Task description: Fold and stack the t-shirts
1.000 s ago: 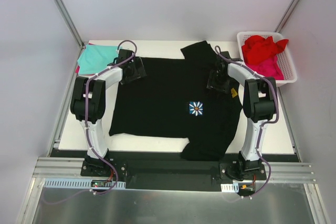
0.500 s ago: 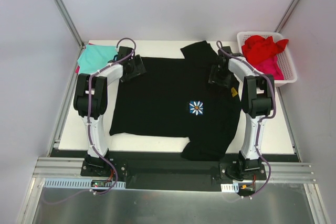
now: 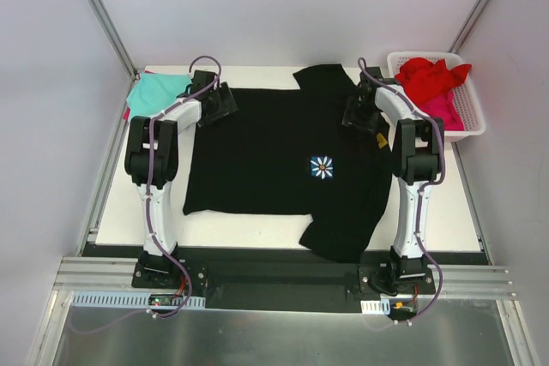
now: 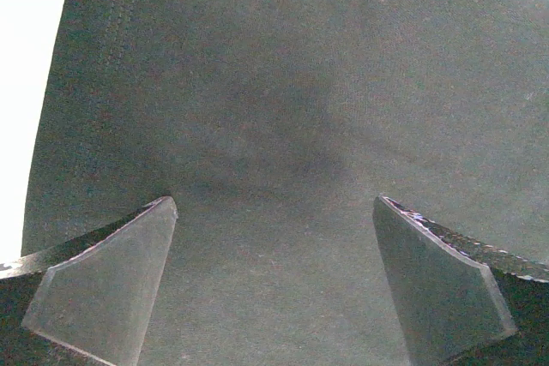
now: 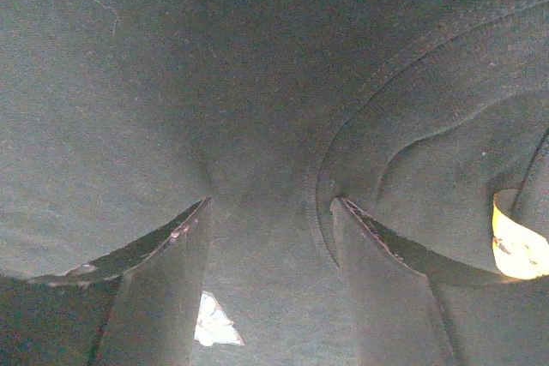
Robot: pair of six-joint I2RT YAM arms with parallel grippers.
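Black t-shirt (image 3: 274, 160) flat on the tabletop (image 3: 257, 231), long axis left to right, collar (image 5: 360, 117) to my right, hem (image 4: 99, 83) to my left, my left jaws wide over the hem, my right jaws part-open, tips on cloth beside the collar.

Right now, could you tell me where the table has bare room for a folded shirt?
Bare table shows along the near edge below the hem of the black t-shirt, and right of the right arm. The far corners are crowded: teal shirt left, basket right.
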